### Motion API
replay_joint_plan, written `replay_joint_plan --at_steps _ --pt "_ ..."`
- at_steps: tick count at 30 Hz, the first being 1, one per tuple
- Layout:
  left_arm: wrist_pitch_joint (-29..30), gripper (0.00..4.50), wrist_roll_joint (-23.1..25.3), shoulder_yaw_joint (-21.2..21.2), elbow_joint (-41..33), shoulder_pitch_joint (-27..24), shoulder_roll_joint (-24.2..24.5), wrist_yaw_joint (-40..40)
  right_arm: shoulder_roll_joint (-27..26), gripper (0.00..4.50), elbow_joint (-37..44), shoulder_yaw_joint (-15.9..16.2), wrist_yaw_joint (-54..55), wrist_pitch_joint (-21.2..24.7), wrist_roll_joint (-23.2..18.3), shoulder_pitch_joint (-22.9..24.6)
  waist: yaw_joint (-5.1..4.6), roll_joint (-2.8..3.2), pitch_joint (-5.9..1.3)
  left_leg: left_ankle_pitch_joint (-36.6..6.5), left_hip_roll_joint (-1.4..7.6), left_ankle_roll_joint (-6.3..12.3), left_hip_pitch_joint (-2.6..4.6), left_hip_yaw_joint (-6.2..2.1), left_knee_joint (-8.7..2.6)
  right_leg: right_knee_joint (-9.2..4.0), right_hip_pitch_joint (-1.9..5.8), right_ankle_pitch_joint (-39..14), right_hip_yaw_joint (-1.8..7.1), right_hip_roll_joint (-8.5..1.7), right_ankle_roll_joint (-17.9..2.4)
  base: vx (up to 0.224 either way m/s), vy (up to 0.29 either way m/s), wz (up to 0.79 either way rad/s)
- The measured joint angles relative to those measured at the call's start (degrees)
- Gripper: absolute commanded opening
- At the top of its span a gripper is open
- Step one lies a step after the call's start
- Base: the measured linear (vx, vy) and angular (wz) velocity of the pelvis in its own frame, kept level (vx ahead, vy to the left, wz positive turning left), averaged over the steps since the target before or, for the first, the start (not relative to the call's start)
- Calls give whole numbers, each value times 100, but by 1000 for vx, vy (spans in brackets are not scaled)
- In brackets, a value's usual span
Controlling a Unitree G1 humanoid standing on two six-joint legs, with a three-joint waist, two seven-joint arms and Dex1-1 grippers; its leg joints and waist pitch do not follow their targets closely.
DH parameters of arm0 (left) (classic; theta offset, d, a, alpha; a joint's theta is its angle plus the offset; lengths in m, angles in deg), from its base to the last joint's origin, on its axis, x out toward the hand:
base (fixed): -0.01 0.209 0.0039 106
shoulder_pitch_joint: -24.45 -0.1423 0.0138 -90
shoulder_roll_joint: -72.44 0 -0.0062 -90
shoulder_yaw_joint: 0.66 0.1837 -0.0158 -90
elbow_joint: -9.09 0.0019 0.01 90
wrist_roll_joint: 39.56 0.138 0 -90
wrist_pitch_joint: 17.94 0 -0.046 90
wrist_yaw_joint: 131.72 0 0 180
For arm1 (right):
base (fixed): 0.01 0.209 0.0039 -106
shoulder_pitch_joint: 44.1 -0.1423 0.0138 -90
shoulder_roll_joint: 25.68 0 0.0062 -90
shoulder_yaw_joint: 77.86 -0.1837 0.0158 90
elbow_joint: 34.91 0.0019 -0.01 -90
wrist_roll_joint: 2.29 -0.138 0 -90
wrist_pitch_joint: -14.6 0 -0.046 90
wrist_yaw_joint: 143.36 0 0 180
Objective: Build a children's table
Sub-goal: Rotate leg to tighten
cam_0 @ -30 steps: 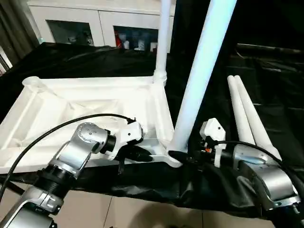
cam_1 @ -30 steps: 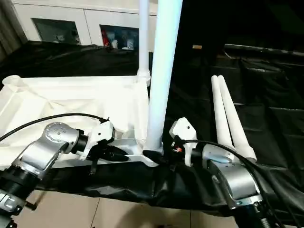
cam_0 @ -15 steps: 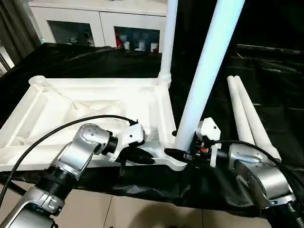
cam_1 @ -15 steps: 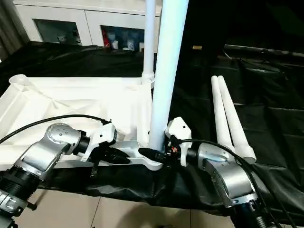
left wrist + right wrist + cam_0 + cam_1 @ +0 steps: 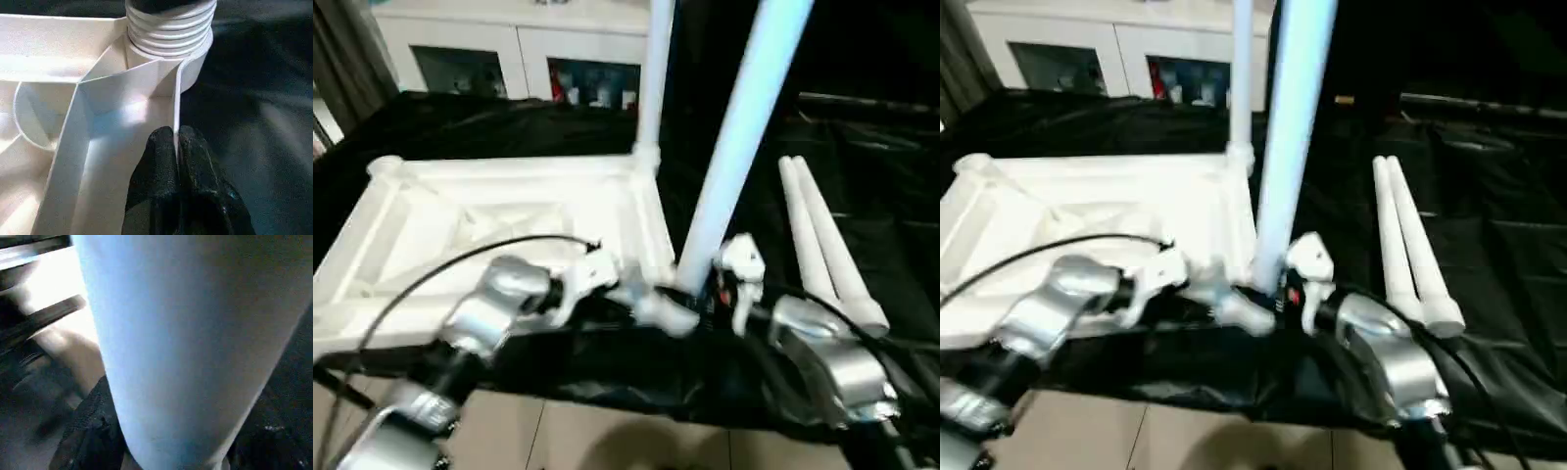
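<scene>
Closing in around the near leg (image 5: 736, 147), the right gripper (image 5: 700, 292) now has its black fingers (image 5: 93, 435) on either side of the tube's foot, where a second ago they stood wide. Just beside it, the left gripper (image 5: 177, 147) pinches the thin rim of the upturned table top (image 5: 509, 211) below the ribbed socket (image 5: 168, 34). Two spare legs (image 5: 822, 235) lie off to its right (untouched). Seating this leg looks underway.
</scene>
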Motion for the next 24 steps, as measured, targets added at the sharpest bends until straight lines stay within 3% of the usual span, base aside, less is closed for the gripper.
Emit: replay_joint_plan --at_steps 4,8,18,21,24 --pt "354 0 70 -113 412 256 -625 -947 -570 206 -804 -300 1400 -192 219 -506 -80 0 -3 3 -7 -6 6 -10 -1 -6 18 4 -7 0 5 0 0 0" --pt "536 0 90 -266 869 540 -1088 -1662 -901 205 -1588 -519 2324 -428 427 -1072 -88 2 -4 4 -12 -6 -3 -25 -4 -6 20 6 -10 0 8 0 0 0" --pt "365 0 138 -252 1027 619 -1053 -1708 -1004 205 -1962 -566 2395 -792 562 -1236 -105 4 -5 13 -12 10 -5 -55 -9 -7 19 4 -11 3 12 0 0 0" --pt "291 0 131 -252 1068 619 -1023 -1702 -1007 276 -2098 -613 2244 -956 551 -1267 -121 4 -4 12 -12 9 -4 -56 -10 -7 19 5 -11 3 9 0 0 0" --pt "151 0 137 -261 1079 617 -847 -1629 -1083 285 -2072 -611 1911 -1069 443 -1228 -183 12 0 12 -12 9 -5 -62 -11 -6 13 9 -11 10 4 0 0 0"
